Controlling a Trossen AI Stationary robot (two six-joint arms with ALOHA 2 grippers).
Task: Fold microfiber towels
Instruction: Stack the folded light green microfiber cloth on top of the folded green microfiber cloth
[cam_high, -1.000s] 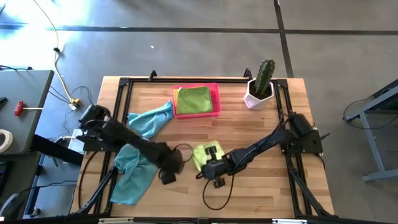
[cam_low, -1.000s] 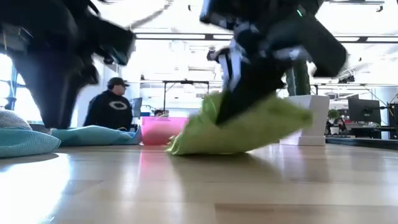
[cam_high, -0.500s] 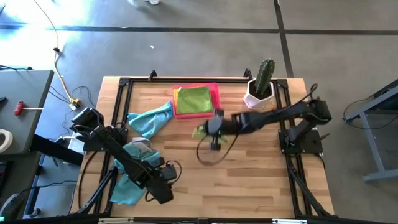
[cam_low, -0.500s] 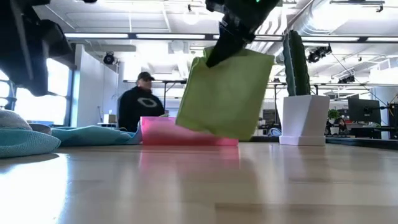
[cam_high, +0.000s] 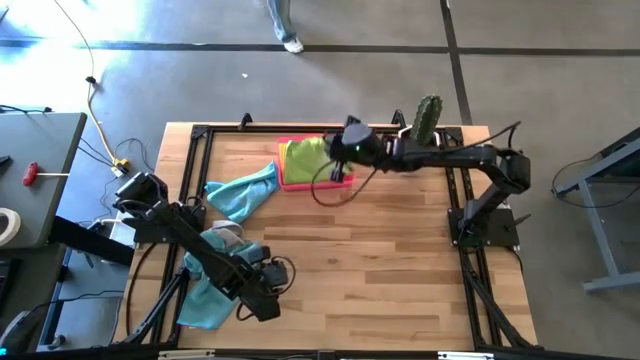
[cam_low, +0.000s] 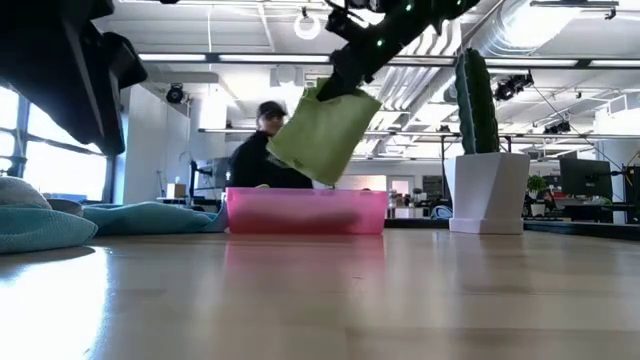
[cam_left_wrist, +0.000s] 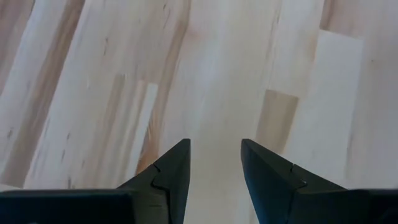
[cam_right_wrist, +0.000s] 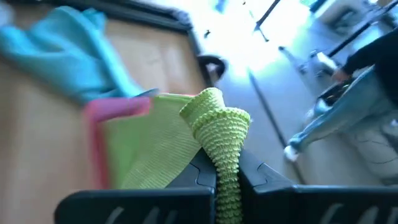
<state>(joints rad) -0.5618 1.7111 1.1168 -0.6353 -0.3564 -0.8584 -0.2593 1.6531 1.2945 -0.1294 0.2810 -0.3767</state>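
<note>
— Over the pink tray at the far side of the desk, what's the right tool doing?
— Clamped tight on a folded lime green towel; it hangs in the air above the tray, clear of it. Another green towel lies in the tray.
— Left tool?
— Near the front-left of the desk, fingers parted, nothing between them, bare wood below.
— Other towels?
— One teal towel just left of the tray, touching it; a second teal towel at the front-left, partly under the left arm.
— Anything else?
— Cactus in white pot at the far right corner. Person behind the desk.
</note>
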